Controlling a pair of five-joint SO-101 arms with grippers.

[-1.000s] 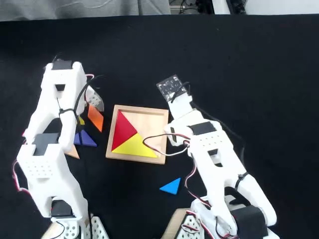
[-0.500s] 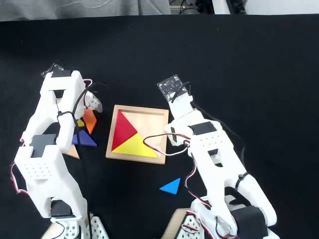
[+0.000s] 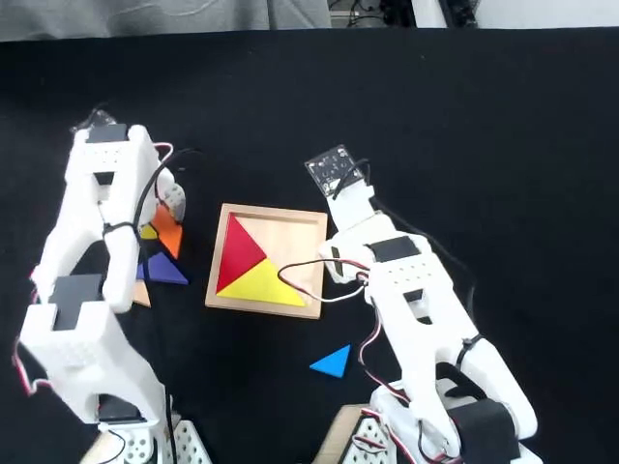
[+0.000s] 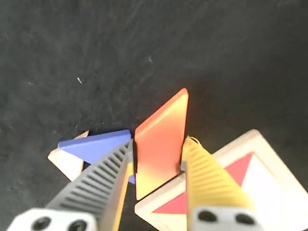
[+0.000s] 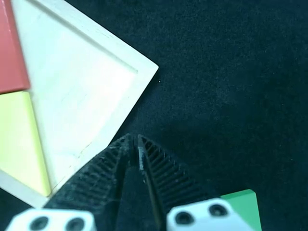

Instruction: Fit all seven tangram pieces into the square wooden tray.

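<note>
My left gripper (image 4: 158,147) is narrowed onto the orange parallelogram (image 4: 161,130), one finger on each long edge. The piece is just outside the square wooden tray (image 3: 302,235), on the side nearer my left arm, and one end overlaps the tray corner in the left wrist view. Can't tell if it touches the black bench (image 3: 484,135).

In the tray, the red triangle (image 3: 239,249) and the yellow triangle (image 3: 256,285) lie flat and meet along one edge. The other half is bare wood.

Just beside the parallelogram is a purple-blue triangle (image 4: 94,147), with a pale wood-coloured triangle (image 4: 67,162) touching its far corner. A small yellow patch by my left arm is a finger of my left gripper.

A light blue triangle (image 3: 333,362) lies on the bench well apart from the tray, on the side toward the arm bases.

My right gripper (image 5: 138,143) has its fingers pressed together with nothing between them, over the bench just outside a tray edge. A green piece (image 5: 243,209) lies near it, its shape cut off.
</note>
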